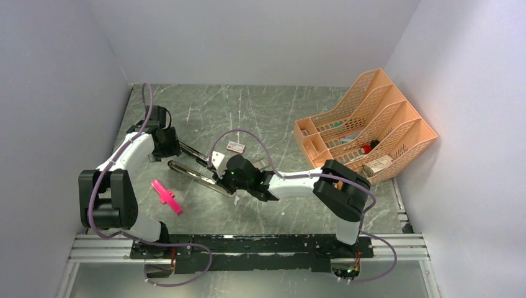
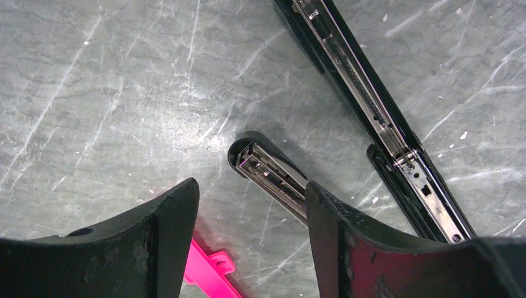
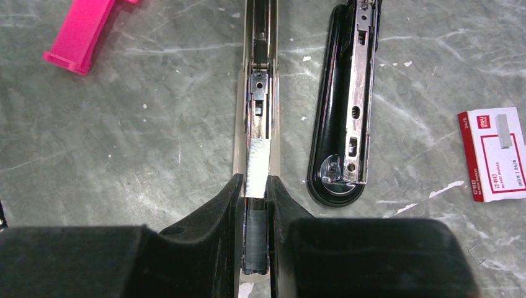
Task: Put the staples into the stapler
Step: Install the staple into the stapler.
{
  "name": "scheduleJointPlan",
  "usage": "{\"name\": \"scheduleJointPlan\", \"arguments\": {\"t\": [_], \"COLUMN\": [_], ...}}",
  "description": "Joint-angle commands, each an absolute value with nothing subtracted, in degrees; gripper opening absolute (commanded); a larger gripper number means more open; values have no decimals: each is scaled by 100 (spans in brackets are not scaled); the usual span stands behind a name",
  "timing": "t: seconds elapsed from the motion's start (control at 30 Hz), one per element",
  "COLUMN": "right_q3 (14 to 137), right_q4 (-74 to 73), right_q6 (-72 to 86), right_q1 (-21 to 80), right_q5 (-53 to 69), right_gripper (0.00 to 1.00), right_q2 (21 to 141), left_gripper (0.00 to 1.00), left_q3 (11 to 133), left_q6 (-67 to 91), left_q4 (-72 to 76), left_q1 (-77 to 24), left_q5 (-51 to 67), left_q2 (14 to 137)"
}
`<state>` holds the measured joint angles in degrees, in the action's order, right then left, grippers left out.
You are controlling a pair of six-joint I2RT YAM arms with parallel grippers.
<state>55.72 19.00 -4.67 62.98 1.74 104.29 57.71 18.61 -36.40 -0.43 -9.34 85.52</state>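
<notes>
Silvery staples (image 3: 257, 164), half hidden, seem pinched by right pincer (image 3: 253, 186); left pincer (image 2: 251, 189) gapes wide.

Opened stapler (image 1: 186, 169) sprawls across mid surface (image 1: 267, 108). Left pincer (image 2: 250, 186), gaping, hangs over its left end. Right pincer (image 3: 254, 179), closed on staples (image 3: 258, 162), covers rail. Pink cross piece (image 1: 166, 197) blocks near-left. Staple box (image 1: 235, 146) just beyond. Orange rack (image 1: 366, 130) fills far-right. Far-middle surface passable. Walls (image 1: 248, 37) on three sides.
</notes>
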Motion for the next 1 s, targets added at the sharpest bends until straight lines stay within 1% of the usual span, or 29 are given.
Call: {"name": "scheduleJointPlan", "arguments": {"t": [0.0,0.83,0.97], "right_q3": [5713,5708,5879], "right_q4": [1994,1746,1677], "right_q6": [-363,-229,-199], "right_q1": [6300,6295,6295], "right_q5": [203,161,158], "right_gripper": [1,1,1], "right_q2": [10564,10721,10727], "left_gripper": [68,67,67], "left_q3": [5959,5941,5941], "left_q6": [1790,1766,1761], "left_q4": [-3718,-3691,-3687], "left_q1": [0,1,1], "left_q5": [-791,-712,-703], "left_q2": [8587,8566,8572]}}
